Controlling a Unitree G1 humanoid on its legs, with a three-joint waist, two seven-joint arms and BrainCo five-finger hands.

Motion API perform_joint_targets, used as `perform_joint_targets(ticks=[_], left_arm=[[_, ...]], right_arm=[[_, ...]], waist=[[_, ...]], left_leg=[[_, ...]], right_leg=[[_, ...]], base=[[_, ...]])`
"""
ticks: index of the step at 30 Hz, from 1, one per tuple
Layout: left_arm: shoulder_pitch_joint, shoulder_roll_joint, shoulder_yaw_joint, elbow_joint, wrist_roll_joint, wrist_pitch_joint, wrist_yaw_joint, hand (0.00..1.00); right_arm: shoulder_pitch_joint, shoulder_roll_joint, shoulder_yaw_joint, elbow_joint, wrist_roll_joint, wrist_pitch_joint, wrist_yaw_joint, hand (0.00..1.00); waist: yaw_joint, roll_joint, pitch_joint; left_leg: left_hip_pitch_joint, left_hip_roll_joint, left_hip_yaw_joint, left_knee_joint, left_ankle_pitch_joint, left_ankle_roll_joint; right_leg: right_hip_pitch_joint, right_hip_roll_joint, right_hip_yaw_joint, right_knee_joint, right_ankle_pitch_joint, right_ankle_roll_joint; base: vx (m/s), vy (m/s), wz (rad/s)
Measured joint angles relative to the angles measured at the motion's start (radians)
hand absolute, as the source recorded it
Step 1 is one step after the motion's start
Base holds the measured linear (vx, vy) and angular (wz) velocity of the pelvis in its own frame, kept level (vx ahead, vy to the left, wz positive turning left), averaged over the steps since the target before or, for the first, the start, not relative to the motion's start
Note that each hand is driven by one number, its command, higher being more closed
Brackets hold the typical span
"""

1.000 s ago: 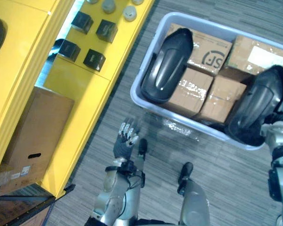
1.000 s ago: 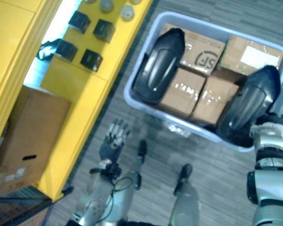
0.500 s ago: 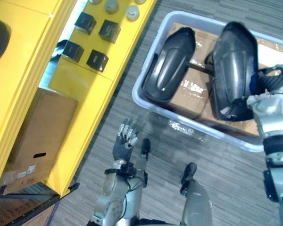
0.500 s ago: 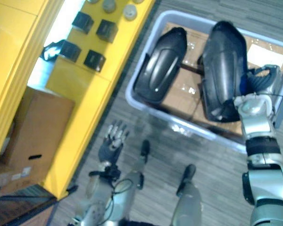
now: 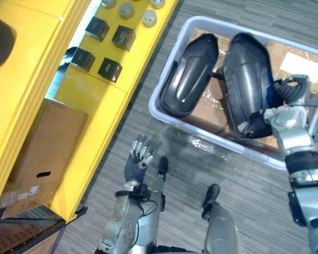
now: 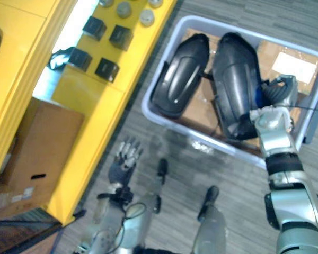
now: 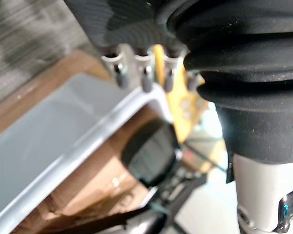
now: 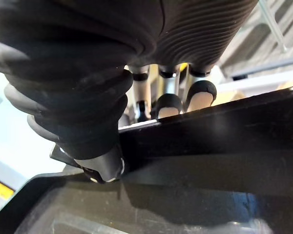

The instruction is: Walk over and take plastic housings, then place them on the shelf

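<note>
**A:** How far along is this job?

**B:** It's looking early. The right hand is gripping the black housing that's sitting right of centre in the upper part of the frame. In the right wrist view its fingers are curling over the housing's edge, with the thumb closing in from the other side.

**A:** Is it out of the tub?

**B:** I'm judging not. It's lying over the cardboard boxes inside the grey tub, and I cannot tell whether it's touching them or hanging just clear.

**A:** And the other one?

**B:** The second housing is lying just to its left in the tub, with no hand on it.

**A:** What's the left hand doing?

**B:** The left hand is hovering low in the frame, left of centre, over the floor. Its fingers are loose and spread, holding nothing.

**A:** And the shelf?

**B:** The yellow shelf is running down the left side, carrying small black boxes near the top. No housing is resting there. So I'm reading the walk over as done and the first grab as happening. The held housing has been lifted and shifted across the tub, but taking both out, carrying them away and placing them are all waiting.
</note>
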Motion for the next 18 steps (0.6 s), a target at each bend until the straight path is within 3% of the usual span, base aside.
perform_joint_targets(ticks=[4,10,18], left_arm=[[0.0,-0.001,0.022,-0.001,0.046,-0.005,0.037,0.0],[-0.079,0.023,0.112,-0.051,0.158,0.002,0.077,0.0],[-0.392,0.146,0.139,0.035,0.198,0.172,0.052,0.0]], right_arm=[[0.0,0.001,-0.003,-0.016,-0.002,-0.023,-0.04,1.0],[0.033,0.048,-0.04,-0.084,-0.026,-0.025,-0.05,1.0],[0.022,0.138,-0.043,-0.086,-0.081,-0.032,-0.038,1.0]], waist=[[-0.003,-0.003,0.0],[-0.009,-0.036,0.016],[-0.026,-0.089,0.014]], left_leg=[[0.003,0.001,0.001,0.0,0.0,-0.001],[0.053,0.01,0.012,0.0,-0.004,-0.002],[0.091,0.023,0.063,-0.001,-0.011,0.005]], right_leg=[[0.003,0.001,0.0,0.0,0.0,0.0],[0.047,0.011,0.011,-0.006,0.0,-0.001],[0.073,0.023,0.053,-0.039,0.026,-0.001]], base=[[0.0,-0.011,-0.01],[-0.01,-0.06,-0.05],[-0.02,-0.031,-0.17]])
